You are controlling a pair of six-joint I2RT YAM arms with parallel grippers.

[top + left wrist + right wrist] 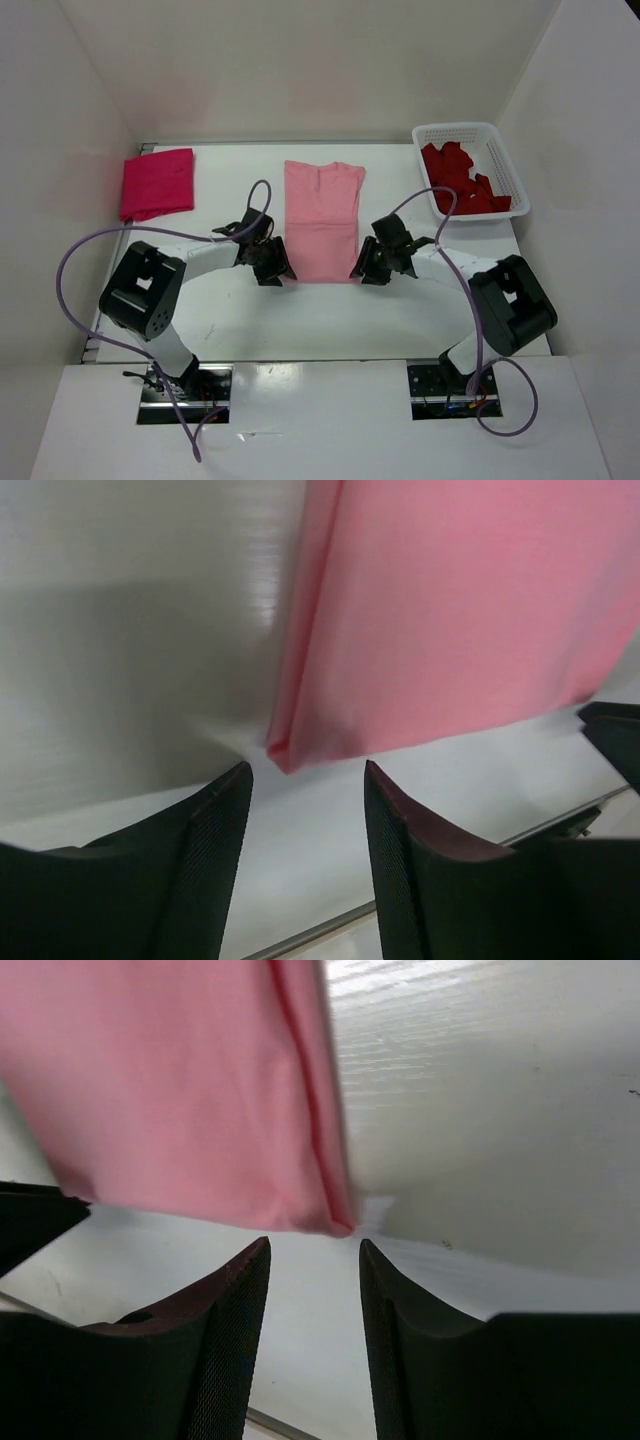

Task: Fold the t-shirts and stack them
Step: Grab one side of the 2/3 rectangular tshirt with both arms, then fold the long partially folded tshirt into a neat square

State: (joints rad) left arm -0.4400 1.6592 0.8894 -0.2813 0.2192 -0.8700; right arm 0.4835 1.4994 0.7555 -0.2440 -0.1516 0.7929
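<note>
One white plastic basket (507, 168) sits at the far right corner of the desk (400, 315), and in it you have the dark red t-shirt (458, 180), crumpled in a loose heap that fills most of the inside. Nothing else lies in the basket. Your left claw (271, 263) is low over the desk at the near left corner of the light pink t-shirt (322, 222). Its fingers (215, 830) are spread apart with only bare desk between them, and the corner of the cloth lies just beyond the tips, not gripped. Your right claw (371, 262) mirrors it at the near right corner of the same shirt. Its fingers (235, 1300) are also apart, nothing is clamped, and the doubled edge of the cloth ends just ahead of the gap. That light pink t-shirt lies flat in the middle of the desk, folded into a long narrow strip with the neck end away from you. From the wrist views you can see layers along both long edges. The bright magenta t-shirt (157, 183) lies folded into a rough square at the far left of the desk, well apart from the others. By count you have three t-shirts, one basket and two claws, with one shirt in the basket and two on the desk.
</note>
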